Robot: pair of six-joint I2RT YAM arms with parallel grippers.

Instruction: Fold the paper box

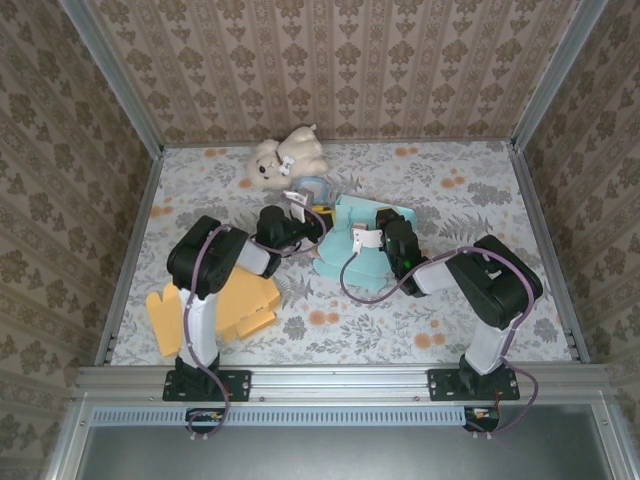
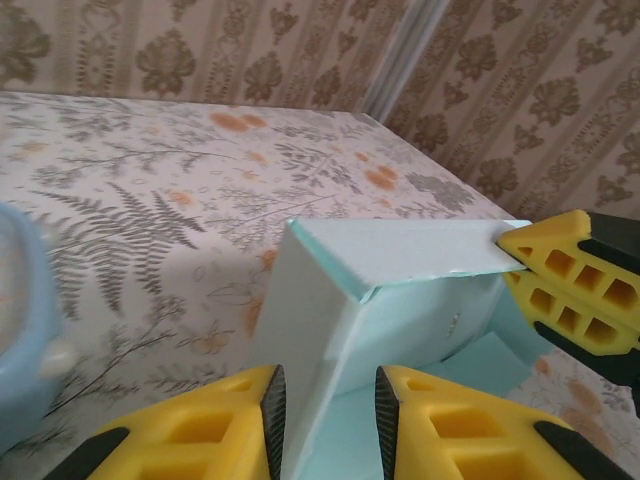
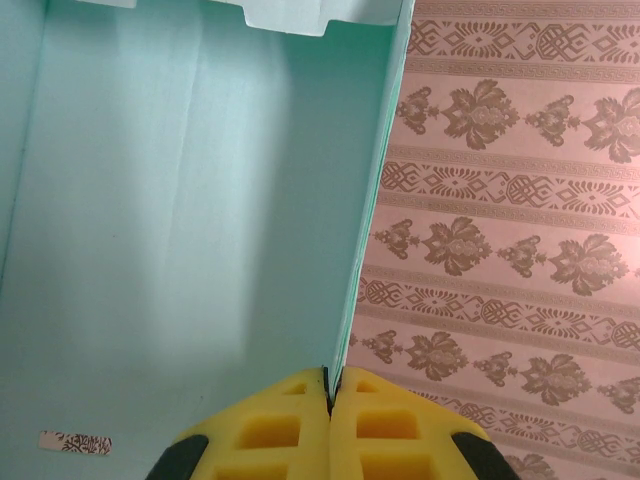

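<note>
The teal paper box (image 1: pixel 362 262) is lying half-formed at the centre of the floral tabletop (image 1: pixel 450 300), with one side wall standing upright and the other panels spreading flat around it.

The right gripper (image 3: pixel 328 385) is pinching the thin upper edge of a wall. Its yellow fingers are pressing together on the sheet, and the box interior is showing to the left of that edge. In the left wrist view the same fingers (image 2: pixel 565 265) are gripping the right end of the folded top flap.

The left gripper (image 2: pixel 330 395) is straddling the near corner of that wall. Its jaws are standing apart, with a gap showing between the cardboard and the right-hand finger.

- A flat yellow cardboard sheet (image 1: pixel 245 300) is lying at the lower left of the top view, beside the left arm.
- A plush bear (image 1: pixel 283 158) is lying above the box, near the back wall.
- A pale blue object (image 2: pixel 18 330), blurred, is sitting at the left edge of the left wrist view.
</note>
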